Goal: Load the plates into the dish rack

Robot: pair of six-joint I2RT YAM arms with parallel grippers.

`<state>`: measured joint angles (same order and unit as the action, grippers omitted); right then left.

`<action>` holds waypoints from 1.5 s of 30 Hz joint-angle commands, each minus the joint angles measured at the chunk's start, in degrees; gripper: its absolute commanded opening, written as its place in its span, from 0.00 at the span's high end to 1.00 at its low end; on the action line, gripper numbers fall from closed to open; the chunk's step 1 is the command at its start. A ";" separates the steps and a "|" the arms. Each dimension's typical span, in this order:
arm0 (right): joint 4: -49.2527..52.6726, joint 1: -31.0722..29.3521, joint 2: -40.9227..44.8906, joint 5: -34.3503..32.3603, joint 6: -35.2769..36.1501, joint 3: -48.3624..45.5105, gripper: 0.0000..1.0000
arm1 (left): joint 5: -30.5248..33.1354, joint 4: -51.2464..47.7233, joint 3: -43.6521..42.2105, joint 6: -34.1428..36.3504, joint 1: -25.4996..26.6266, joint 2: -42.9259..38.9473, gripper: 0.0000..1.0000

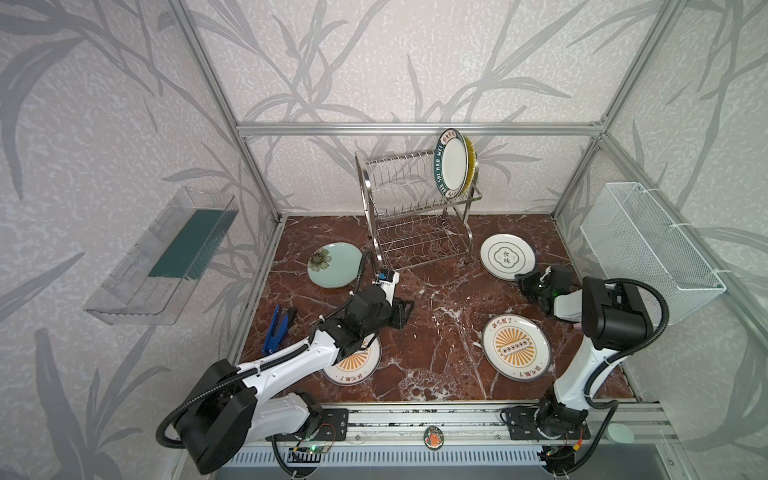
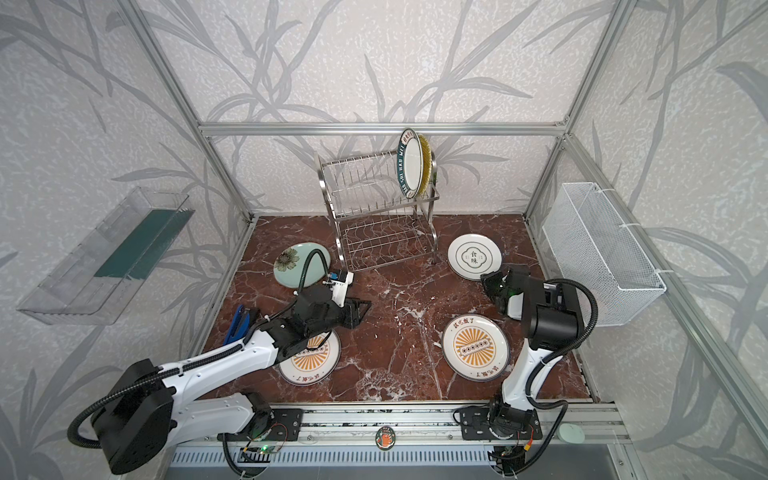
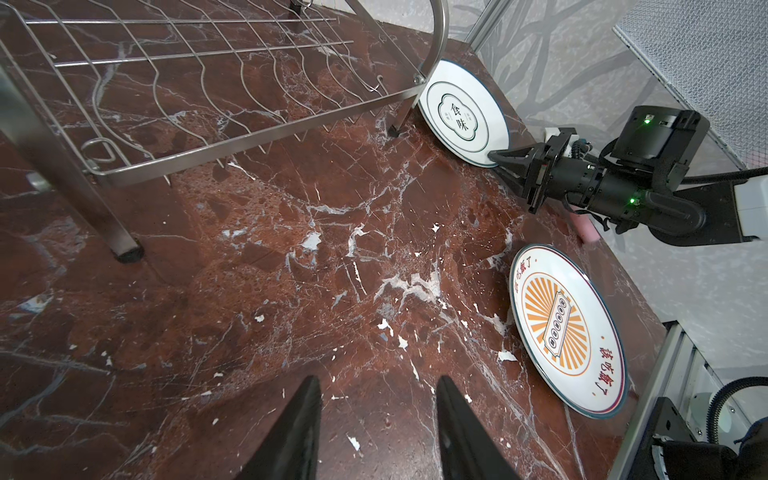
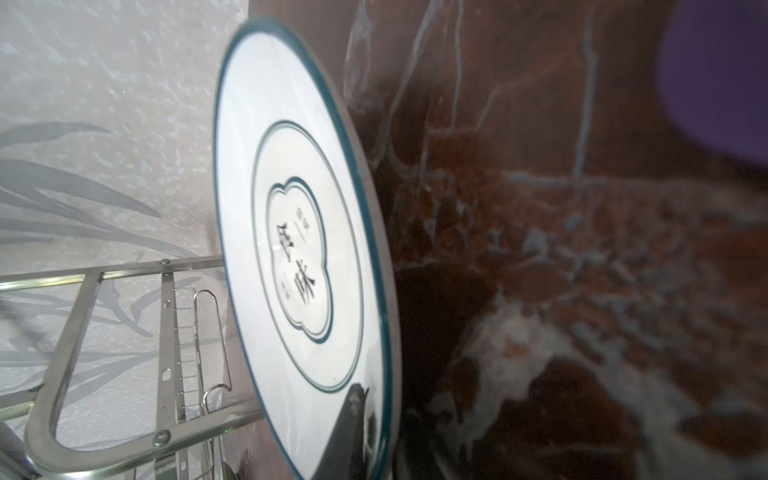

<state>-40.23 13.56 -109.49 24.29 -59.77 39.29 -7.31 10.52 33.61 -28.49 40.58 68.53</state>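
1. In both top views, the green plate [image 1: 453, 164] reads "HAO WEI" on its rim. It and the yellow plate [image 1: 472, 166] stand upright on the rack [image 1: 419, 210] top tier, well beyond both sets of fingers. The left fingers [image 1: 401, 311] hover apart and empty, with a sunburst plate [image 1: 353, 368] partly under the left arm and the celadon plate [image 1: 336, 266] to their left. The right fingers [image 2: 490, 282] meet the near rim of the motif plate [image 2: 473, 255], marked "食味", on the surface [image 1: 432, 332].
2. Left wrist: the left fingers [image 3: 291, 436] are moderately parted over bare surface, touching nothing. Ahead of them a second sunburst plate [image 3: 565, 336] reads "該吃飯了". Past it the right fingers [image 3: 511, 156] pinch the motif plate's rim, near a rack foot.
3. Right wrist: one finger [image 4: 353, 415] lies on that plate's face at its rim; the other is hidden. The rack stands beyond the plate.
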 commanded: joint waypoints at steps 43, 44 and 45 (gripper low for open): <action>-37.35 0.59 -9.93 2.07 -14.30 -6.27 1.00 | 2.98 -6.19 1.93 1.05 0.20 -4.58 0.55; -38.85 0.66 -10.44 2.29 -14.54 -6.41 1.00 | 3.17 -6.78 2.28 1.07 0.20 -4.68 0.55; -39.40 0.64 -10.79 2.55 -14.50 -6.53 1.00 | 3.23 -7.07 2.49 1.04 0.20 -4.81 0.55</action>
<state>-71.18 13.96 -118.30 26.04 -72.42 33.63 -5.54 5.93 33.87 -28.03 40.58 64.88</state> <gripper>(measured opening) 0.080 0.448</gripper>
